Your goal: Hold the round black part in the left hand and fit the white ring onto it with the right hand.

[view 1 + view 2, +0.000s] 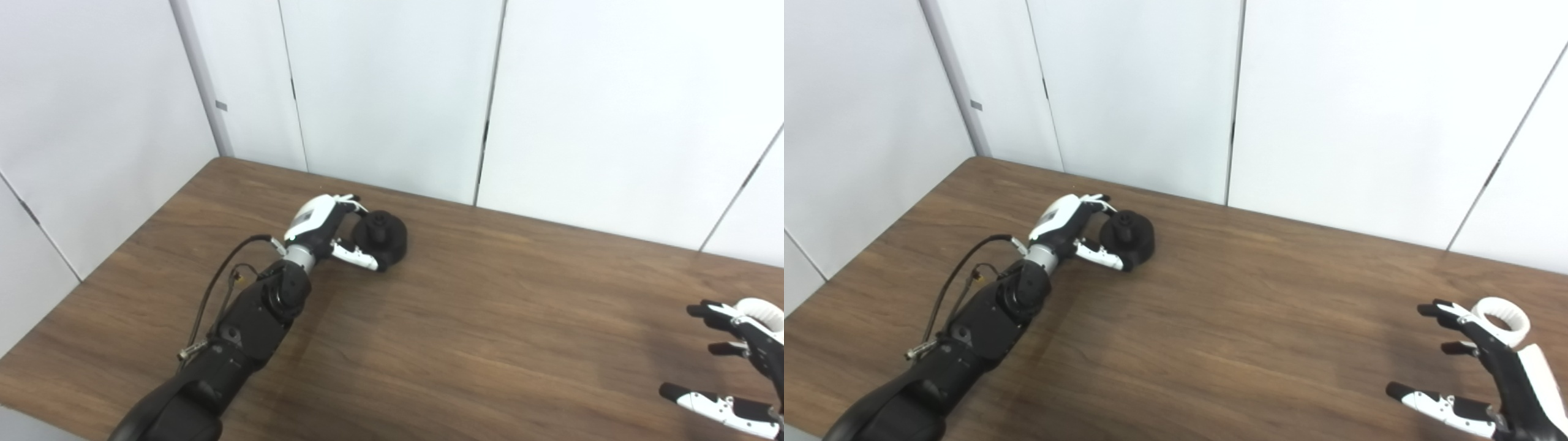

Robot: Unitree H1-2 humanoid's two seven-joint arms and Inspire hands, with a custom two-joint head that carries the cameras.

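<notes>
Left hand [1072,229] cupping round black part [1129,237], hub up; right hand [1488,367] part open beside flat white ring [1500,320].

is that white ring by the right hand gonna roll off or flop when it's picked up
The white ring lies flat on the table, so it probably will not roll unless tipped on edge. It keeps an even round shape, so it looks fairly stiff, not floppy. It seems thin and hollow, likely light, so the open right hand could nudge it away.
</notes>
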